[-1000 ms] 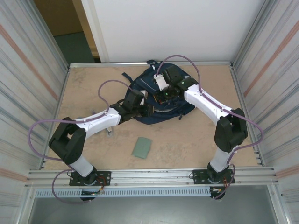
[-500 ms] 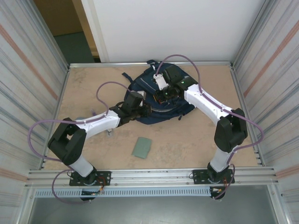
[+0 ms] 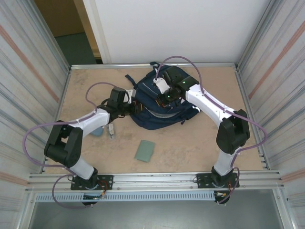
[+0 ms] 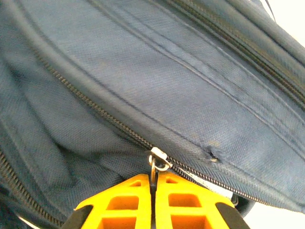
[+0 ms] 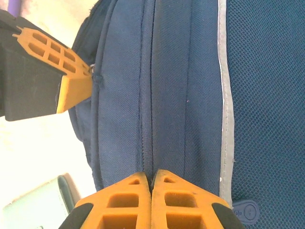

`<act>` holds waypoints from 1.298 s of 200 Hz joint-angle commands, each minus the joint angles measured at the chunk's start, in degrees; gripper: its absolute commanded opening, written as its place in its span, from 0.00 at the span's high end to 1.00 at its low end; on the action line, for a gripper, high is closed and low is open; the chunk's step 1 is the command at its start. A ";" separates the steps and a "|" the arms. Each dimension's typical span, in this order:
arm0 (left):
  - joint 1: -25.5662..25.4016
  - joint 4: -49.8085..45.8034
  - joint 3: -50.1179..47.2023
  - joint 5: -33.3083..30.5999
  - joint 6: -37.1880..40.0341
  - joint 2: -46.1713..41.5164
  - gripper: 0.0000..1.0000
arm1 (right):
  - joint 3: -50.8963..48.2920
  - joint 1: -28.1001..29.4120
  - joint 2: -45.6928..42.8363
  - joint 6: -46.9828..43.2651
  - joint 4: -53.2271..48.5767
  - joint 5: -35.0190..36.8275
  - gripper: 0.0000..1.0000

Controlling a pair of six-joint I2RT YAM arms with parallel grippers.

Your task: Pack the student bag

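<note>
Top view: the student bag [image 3: 162,107] slumps at the middle of the tabletop's [image 3: 200,143] far edge. It looks soft and limp, so loose fabric would give poor purchase.

Left wrist: the left gripper [image 4: 153,180], fingers pressed together, pinches the zipper pull [image 4: 158,159], the sensible handle.

Right wrist: the right gripper [image 5: 152,177], fingers together, seems to nip a seam ridge.

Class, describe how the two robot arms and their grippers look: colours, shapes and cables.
The left arm and right arm have white links with bulky black joints. A thin purple cable loops along each. The left gripper and right gripper carry orange wedge-shaped fingers with moulded rectangular pockets.
</note>
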 commanded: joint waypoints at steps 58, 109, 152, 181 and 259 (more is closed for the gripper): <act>-2.80 9.60 -8.16 -8.59 20.53 -9.13 1.00 | 2.84 -0.73 -0.89 -13.11 -4.33 -0.77 1.00; -4.00 15.27 -12.44 -10.87 24.88 -9.30 1.00 | -4.78 -3.76 -6.28 -35.16 -1.44 -0.89 1.00; -7.90 28.51 -17.42 -15.54 34.77 -7.08 1.00 | -8.65 -7.18 -9.12 -50.28 2.07 -9.51 1.00; -11.39 29.25 -18.74 -13.05 35.53 -8.89 1.00 | -12.03 -8.37 -9.08 -54.19 5.56 -8.27 1.00; -19.13 27.16 -15.51 -9.63 26.59 -6.98 1.00 | -33.33 -7.37 -15.84 -36.09 31.34 -11.77 0.51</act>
